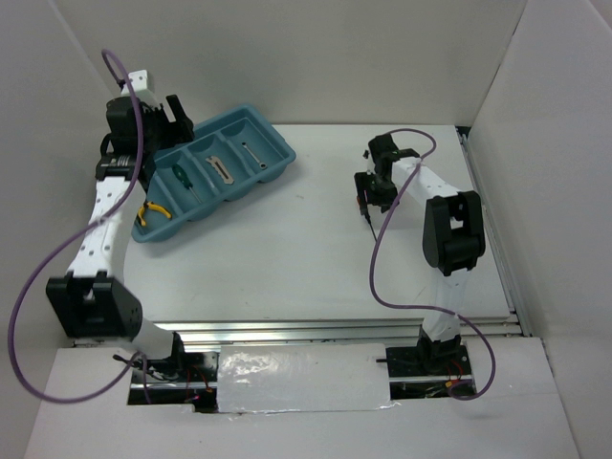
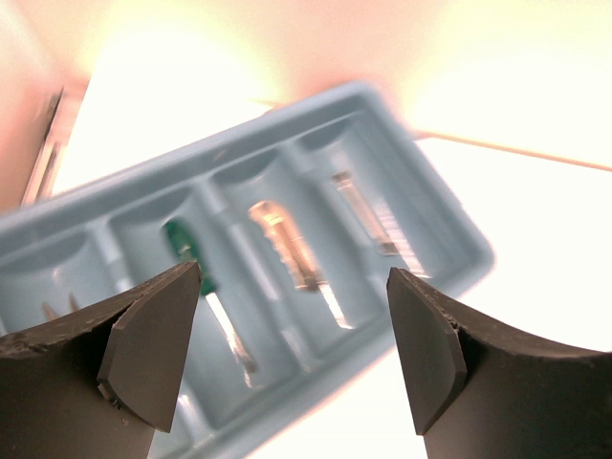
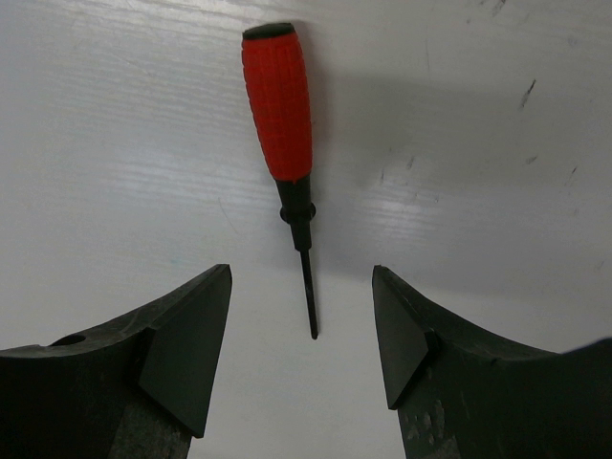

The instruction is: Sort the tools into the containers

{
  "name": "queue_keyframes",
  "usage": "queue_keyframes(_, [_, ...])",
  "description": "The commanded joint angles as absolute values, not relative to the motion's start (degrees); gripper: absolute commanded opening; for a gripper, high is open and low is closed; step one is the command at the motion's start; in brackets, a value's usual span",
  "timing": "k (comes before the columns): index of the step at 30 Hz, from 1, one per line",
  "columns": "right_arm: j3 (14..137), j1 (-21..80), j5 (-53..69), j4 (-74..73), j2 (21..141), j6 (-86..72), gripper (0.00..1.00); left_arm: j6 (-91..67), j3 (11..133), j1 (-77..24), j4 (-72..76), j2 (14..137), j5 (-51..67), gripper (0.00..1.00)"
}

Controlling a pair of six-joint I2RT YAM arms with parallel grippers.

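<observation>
Nearest, on the right gripper (image 3: pixel 301 335): fingers parted, gripping nothing, placed on both sides of the shaft tip of the red screwdriver (image 3: pixel 277 105), not touching it, screwdriver lying flat on the white table (image 3: pixel 478 143). On the left gripper (image 2: pixel 296 344): fingers wide apart, empty, above the blue tray (image 2: pixel 459 258). Inside the tray, one per compartment: pliers (image 1: pixel 151 212), green screwdriver (image 2: pixel 182 244), folding knife (image 2: pixel 287 244), metal wrench (image 2: pixel 368 215).

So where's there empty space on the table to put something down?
The wide bare table between the blue tray and the right arm, and the near strip toward the arm bases. Crowded: all four tray compartments are taken, and the right fingers hang over the red screwdriver.
</observation>
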State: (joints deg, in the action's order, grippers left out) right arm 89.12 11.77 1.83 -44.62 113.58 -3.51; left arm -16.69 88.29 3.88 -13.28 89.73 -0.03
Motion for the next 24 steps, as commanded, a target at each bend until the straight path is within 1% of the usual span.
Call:
queue_keyframes(1, [96.5,14.1,-1.5,-48.1,116.9,-2.2,0.68,-12.7,81.8,1.6,-10.8,81.8,3.4,0.92])
queue_keyframes(3, [98.9,14.4,-2.4,-48.7,120.1,-2.3,0.67,-12.4,77.1,0.5,-9.8,77.1,4.1,0.87])
queue_keyframes(6, [104.5,14.8,-2.5,-50.5,124.2,-2.3,0.61,-13.0,73.8,-1.0,-10.4,73.0,4.7,0.83])
queue_keyframes(12, [107.2,14.9,-4.9,-51.8,128.8,-0.6,0.53,-11.7,72.6,-2.8,-13.3,70.1,6.3,0.82])
queue_keyframes(13, [107.6,15.0,-5.0,-52.1,129.9,-0.6,0.52,-11.4,71.0,-3.1,-13.2,69.5,6.5,0.82])
queue_keyframes(14, [108.5,15.0,-5.1,-53.2,130.9,-0.6,0.48,-11.3,70.1,-3.4,-12.4,69.3,7.0,0.82])
queue_keyframes(16, [109.4,14.9,-5.2,-53.2,131.4,-0.6,0.44,-12.3,67.2,-3.7,-12.0,68.3,8.3,0.81])
queue_keyframes(17, [109.4,14.9,-5.2,-53.1,131.6,-0.6,0.43,-14.1,65.2,-4.0,-12.0,68.0,10.1,0.81])
queue_keyframes(18, [109.9,14.9,-5.4,-53.0,131.7,-0.6,0.38,-15.1,64.3,-4.4,-11.9,67.9,11.8,0.8])
queue_keyframes(20, [110.5,15.1,-5.2,-53.7,132.2,-0.6,0.26,-17.5,60.9,-5.6,-11.3,67.8,17.8,0.74])
queue_keyframes(21, [111.2,15.1,-3.4,-54.0,132.2,-0.6,0.11,-18.3,59.9,-6.2,-10.9,67.9,19.5,0.73])
queue_keyframes(22, [111.1,15.0,-1.5,-54.4,131.6,0.9,0.03,-19.6,58.9,-7.5,-10.3,67.9,21.2,0.72])
queue_keyframes(23, [110.8,14.9,-0.3,-54.4,129.4,0.7,0.0,-20.1,57.7,-8.2,-9.1,67.8,23.4,0.71])
queue_keyframes(24, [109.4,15.0,7.1,-54.1,127.9,0.4,0.0,-20.6,57.2,-9.0,-8.2,67.8,24.5,0.71])
